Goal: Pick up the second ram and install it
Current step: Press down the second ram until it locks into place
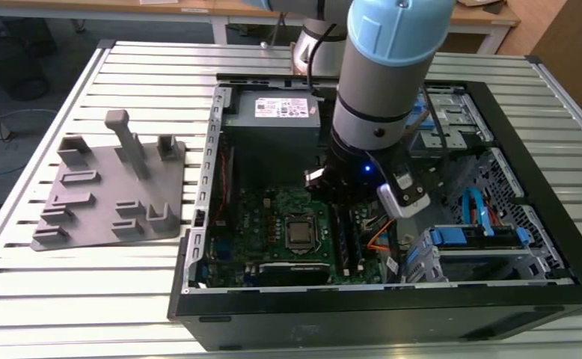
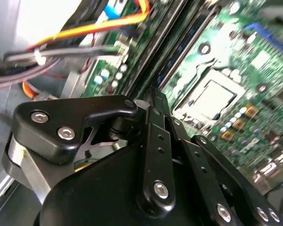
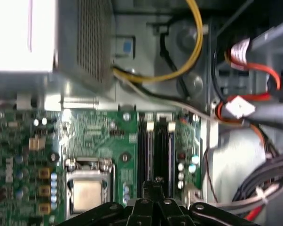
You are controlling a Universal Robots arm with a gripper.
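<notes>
Exterior view
- Table (image 1: 72, 299): slatted metal, carrying an open computer case (image 1: 371, 307) and, on the exterior view's left, a grey moulded tray (image 1: 111, 187).
- Arm (image 1: 391, 67): reached down into the case from above, next to the grey power supply (image 1: 276, 112).
- Gripper (image 1: 341, 198): sat low over the green motherboard (image 1: 271, 217), above the long black slots (image 1: 346, 235), which lay toward the exterior view's right of the processor socket (image 1: 299, 232).
- Second ram: could not be picked out among the slots from here.

Second wrist view
- Gripper (image 2: 153, 96): black linkages converged to a narrow point; the fingers (image 2: 156, 101) lay together with no gap showing.
- Second ram (image 2: 178, 49): a thin dark-blue strip, edge-on, ran along the black slots just beyond the fingertips.
- Contact: whether the tips touched the strip could not be told.
- Nearby: the socket (image 2: 212, 99) to one side of the slots, an orange cable (image 2: 99, 26) to the other.

First wrist view
- Gripper (image 3: 158, 183): the tips met directly over the slots (image 3: 153, 150).
- Second ram (image 3: 171, 150): a blue line standing in the slot bank, just beside the tips, on the side away from the socket (image 3: 87, 193).
- Cables: a yellow cable (image 3: 193, 42) looped beyond the board, beside the power supply (image 3: 80, 42).
</notes>
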